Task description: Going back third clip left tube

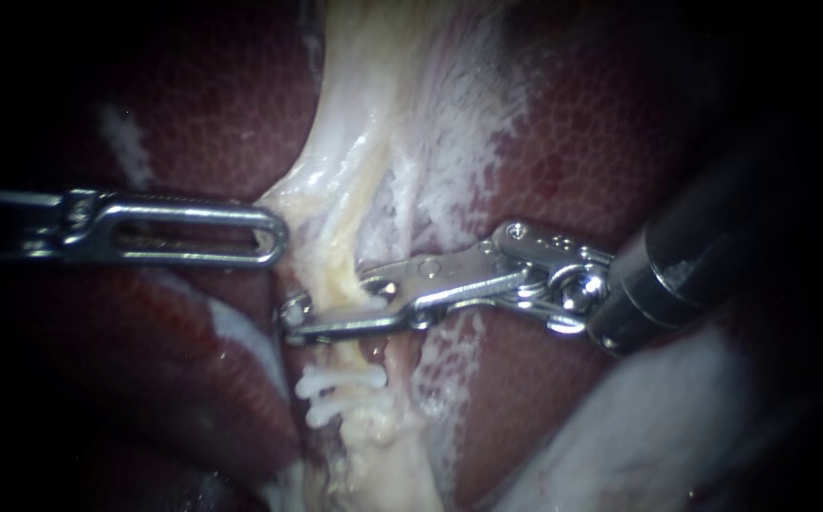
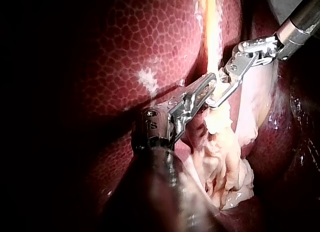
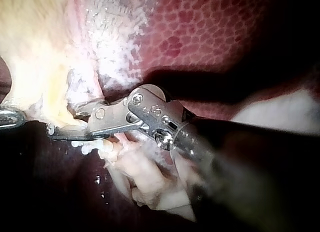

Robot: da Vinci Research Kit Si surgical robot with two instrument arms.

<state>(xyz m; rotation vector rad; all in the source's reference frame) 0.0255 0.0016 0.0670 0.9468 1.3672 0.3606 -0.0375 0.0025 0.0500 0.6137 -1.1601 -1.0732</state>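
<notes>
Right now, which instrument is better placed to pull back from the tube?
Right: the right instrument straddles the tube with open jaws above the white clips; it likely withdraws. The left instrument sits beside the tube.

Centre bright, probably lit from the endoscope; edges drop to black. Glare on right instrument (image 1: pixel 298 318) metal, glints on wet liver (image 1: pixel 582 123); left side shadowed.

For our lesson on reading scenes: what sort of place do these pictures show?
Probably a surgical practice setup: mottled liver, a pale tube with white clips, and the left tool and right tool at it.
</notes>
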